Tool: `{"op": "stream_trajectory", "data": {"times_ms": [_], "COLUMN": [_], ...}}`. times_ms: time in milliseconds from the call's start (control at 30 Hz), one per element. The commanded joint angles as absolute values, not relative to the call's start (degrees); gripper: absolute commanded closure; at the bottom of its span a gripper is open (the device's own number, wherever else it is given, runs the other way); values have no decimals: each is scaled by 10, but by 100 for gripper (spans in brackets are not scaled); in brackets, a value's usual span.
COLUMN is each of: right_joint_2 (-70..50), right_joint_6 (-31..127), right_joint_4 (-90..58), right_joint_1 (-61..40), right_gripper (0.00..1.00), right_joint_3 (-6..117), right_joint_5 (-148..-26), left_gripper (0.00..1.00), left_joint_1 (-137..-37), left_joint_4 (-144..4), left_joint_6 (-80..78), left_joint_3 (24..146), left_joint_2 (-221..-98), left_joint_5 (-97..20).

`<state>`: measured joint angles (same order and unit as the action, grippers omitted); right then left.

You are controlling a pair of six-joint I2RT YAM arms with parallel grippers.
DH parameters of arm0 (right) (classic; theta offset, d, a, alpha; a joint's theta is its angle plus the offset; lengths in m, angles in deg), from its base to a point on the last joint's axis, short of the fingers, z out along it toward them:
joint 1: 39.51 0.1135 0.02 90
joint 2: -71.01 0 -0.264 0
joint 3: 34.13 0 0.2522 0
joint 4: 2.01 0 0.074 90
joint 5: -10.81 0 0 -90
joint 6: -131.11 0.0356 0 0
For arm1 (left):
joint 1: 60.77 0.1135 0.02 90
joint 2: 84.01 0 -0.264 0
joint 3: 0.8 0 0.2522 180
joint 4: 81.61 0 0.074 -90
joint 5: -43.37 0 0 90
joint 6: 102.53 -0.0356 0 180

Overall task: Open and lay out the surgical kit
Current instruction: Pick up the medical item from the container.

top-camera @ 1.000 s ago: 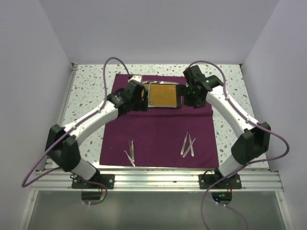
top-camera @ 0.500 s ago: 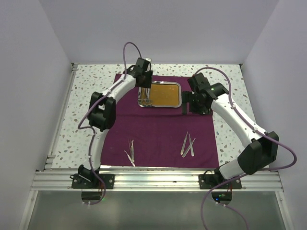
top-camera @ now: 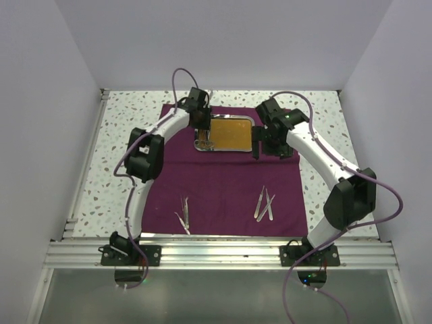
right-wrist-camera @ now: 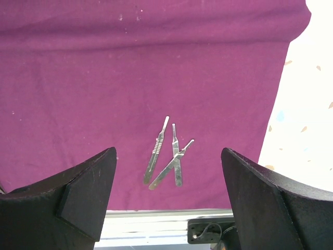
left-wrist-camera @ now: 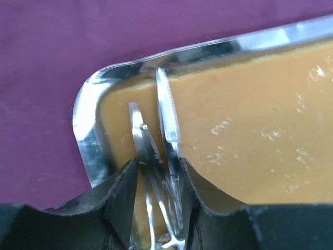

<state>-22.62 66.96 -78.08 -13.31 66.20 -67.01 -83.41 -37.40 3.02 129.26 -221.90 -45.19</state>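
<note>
Moved: left gripper (top-camera: pixel 201 133) has dropped lower over the tray's left end and its jaws have narrowed; the right arm has shifted a little toward the tray.
Tray (top-camera: pixel 251 132): sits flat on the far middle of the cloth (top-camera: pixel 223 189), liner (left-wrist-camera: pixel 250 114) up, long side running left to right.
Tools in tray (left-wrist-camera: pixel 167 120): a few thin steel pieces bunched against the left rim, overlapping; I cannot tell which is which.
Tools already out: one small group on the near left of the cloth (top-camera: pixel 183 214), another of three on the near right (right-wrist-camera: pixel 169 156), well apart from each other.
Left jaws: fingers (left-wrist-camera: pixel 122 198) stand close on either side of the bunch, steel right against both pads; whether they pinch it yet I cannot tell.
Right gripper (top-camera: pixel 258 150): jaws wide apart, nothing between them, just beside the tray's right end.
Key relation: the bunch lies directly between the left fingers, its long axis running straight away from the wrist, along the tray's short end, so the jaws close across its thin width.
Nearer arm: left, already on the bunch; the right is a full tray-length off.
Step, as I judge it: taking the remaining tools from the tray to lay them on the cloth.
Risk: an overlapped piece may slip out of the pinch as it lifts.
</note>
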Motion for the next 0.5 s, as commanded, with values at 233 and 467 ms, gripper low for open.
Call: {"op": "stream_trajectory", "data": {"times_ms": [233,467], "right_joint_2": [-229,-223], "right_joint_6": [663,663], "right_joint_4": [-796,-797], "right_joint_1": [-135,-136], "right_gripper": [14,14], "right_joint_3": [676,673], "right_joint_5": [-667,-662], "left_gripper": [62,100], "left_joint_1": [-834,-834], "left_joint_4": [-413,-404], "left_joint_6": [32,34], "left_joint_3": [1142,1149], "left_joint_2": [-2141,-2164], "left_joint_5": [-461,-451]}}
